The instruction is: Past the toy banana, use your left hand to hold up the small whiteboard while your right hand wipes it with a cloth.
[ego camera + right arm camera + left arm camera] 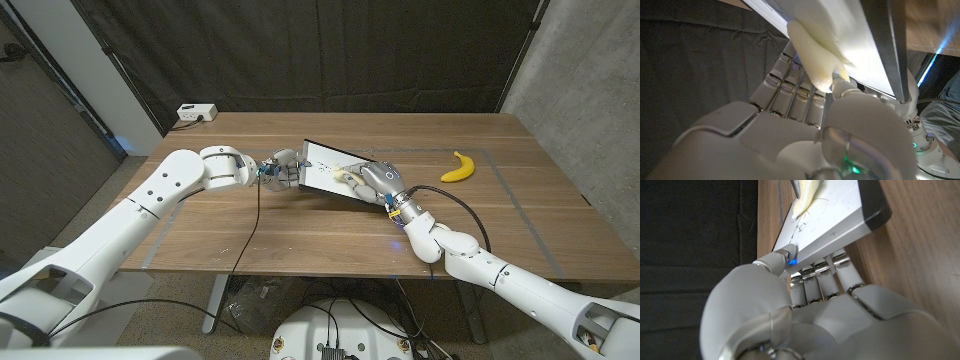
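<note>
The head view is evenly lit and sharp, soft shadows under both arms on the table [300, 240] — corners bend slightly. In the wrist views the whiteboard [850, 35] glares white toward twelve o'clock, and each nearby hand is blurred — the curtain stays dim.

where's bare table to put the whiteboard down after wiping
Bare wood lies on the table between the hands and the near edge, along the far edge right of the white power strip, and at the left side. It is crowded mid-table, where the left hand and right hand meet on the whiteboard; the banana sits to the right.
</note>
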Controlling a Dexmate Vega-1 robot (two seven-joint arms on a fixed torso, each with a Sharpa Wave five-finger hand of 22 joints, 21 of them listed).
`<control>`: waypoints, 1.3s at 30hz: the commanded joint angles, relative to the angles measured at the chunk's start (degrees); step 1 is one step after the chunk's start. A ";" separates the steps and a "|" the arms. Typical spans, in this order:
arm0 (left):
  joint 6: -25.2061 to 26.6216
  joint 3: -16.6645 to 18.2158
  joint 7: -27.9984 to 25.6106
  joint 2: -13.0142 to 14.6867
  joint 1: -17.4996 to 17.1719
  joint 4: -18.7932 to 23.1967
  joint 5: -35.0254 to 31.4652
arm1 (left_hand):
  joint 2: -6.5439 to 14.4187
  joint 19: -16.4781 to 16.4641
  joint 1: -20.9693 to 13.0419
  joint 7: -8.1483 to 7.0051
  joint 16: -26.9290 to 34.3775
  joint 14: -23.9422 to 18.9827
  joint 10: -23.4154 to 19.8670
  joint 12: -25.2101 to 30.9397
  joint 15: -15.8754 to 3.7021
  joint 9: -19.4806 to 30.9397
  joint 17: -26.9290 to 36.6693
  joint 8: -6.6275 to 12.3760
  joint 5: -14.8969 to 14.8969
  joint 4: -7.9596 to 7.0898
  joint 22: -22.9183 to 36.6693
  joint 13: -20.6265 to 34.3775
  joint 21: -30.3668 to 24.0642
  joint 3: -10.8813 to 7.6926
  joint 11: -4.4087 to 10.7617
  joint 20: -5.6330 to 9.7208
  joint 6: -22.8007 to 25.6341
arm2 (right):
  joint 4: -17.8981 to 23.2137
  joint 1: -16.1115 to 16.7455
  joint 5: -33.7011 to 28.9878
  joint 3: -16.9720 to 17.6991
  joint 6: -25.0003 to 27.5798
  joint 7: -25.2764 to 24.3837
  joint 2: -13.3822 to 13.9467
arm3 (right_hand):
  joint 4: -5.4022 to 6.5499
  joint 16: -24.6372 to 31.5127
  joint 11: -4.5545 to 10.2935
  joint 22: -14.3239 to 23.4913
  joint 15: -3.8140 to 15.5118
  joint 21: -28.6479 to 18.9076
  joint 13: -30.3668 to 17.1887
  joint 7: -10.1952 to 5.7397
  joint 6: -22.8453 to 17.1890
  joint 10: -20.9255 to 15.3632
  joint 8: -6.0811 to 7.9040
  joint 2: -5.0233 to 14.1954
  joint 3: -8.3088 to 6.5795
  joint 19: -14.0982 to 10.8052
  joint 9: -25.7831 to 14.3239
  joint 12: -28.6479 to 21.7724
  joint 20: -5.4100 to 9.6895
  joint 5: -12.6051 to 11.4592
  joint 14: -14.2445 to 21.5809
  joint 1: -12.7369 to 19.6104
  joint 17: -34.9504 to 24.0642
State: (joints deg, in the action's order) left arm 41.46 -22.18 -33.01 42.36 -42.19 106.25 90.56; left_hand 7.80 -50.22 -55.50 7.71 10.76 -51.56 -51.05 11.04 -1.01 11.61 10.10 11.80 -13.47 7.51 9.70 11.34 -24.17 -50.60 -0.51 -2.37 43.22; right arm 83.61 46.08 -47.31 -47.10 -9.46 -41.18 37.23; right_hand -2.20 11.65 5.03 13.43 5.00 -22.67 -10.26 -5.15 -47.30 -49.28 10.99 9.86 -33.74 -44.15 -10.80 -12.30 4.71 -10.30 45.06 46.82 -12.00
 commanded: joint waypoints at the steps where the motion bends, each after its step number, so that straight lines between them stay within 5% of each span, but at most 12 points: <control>1: 0.10 -0.13 1.04 -0.22 0.35 -0.47 -0.10 | 0.25 -0.38 0.16 1.45 0.02 -0.15 -0.18 0.28 -0.17 0.18 0.14 -0.26 -0.17 -0.03 0.23 0.21 -0.08 -0.49 0.28 0.07 1.53 | -0.95 -0.52 0.47 -1.85 -0.56 1.29 0.77 | 0.33 0.00 0.67 0.19 5.96 -0.40 -0.10 -1.28 -0.79 -0.24 0.30 0.66 -0.23 -0.09 -0.24 -0.05 6.61 0.00 0.34 0.16 0.03; 27: 0.73 0.04 1.64 -0.11 0.60 -0.76 0.45 | 0.36 -0.30 0.45 1.51 -0.01 0.01 -0.04 0.24 -0.08 0.18 0.15 -0.34 -0.15 -0.04 0.24 0.23 0.28 -0.75 0.30 -0.04 1.32 | -12.86 -6.42 5.45 -3.94 4.84 1.33 -5.90 | 0.45 0.07 0.61 0.20 5.69 -0.89 -0.12 -1.37 -0.91 -0.33 0.26 0.65 -0.18 0.04 -0.31 0.09 6.49 -0.01 0.54 0.00 -0.03; 39: 0.81 -0.40 3.18 -0.63 1.20 -2.13 -0.46 | 0.36 -0.27 0.59 1.35 0.01 -0.01 -0.02 0.25 -0.29 0.18 0.14 -0.33 -0.14 -0.03 0.26 0.24 0.44 -0.83 0.33 0.01 1.35 | -9.16 -5.08 8.02 -4.35 4.75 2.78 -3.43 | 0.38 0.04 0.62 0.19 5.44 -1.10 -0.13 -1.36 -0.90 -0.32 0.22 0.62 -0.22 0.14 -0.33 0.16 6.42 -0.03 0.46 0.03 -0.04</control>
State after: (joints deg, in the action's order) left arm 42.25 -22.28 -30.78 42.11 -41.37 104.95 90.83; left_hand 7.86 -50.23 -55.14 7.90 10.61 -51.54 -50.85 11.03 -1.00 11.60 10.02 11.36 -13.43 7.51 9.76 11.36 -23.72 -50.93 -0.70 -2.35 43.42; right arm 72.34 40.27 -41.60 -51.08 -4.87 -39.83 32.26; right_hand -2.03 11.65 5.54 13.42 5.00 -23.48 -10.25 -5.26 -47.18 -49.36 11.04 10.13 -33.91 -44.15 -10.77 -11.86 4.70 -10.07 45.05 46.75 -11.97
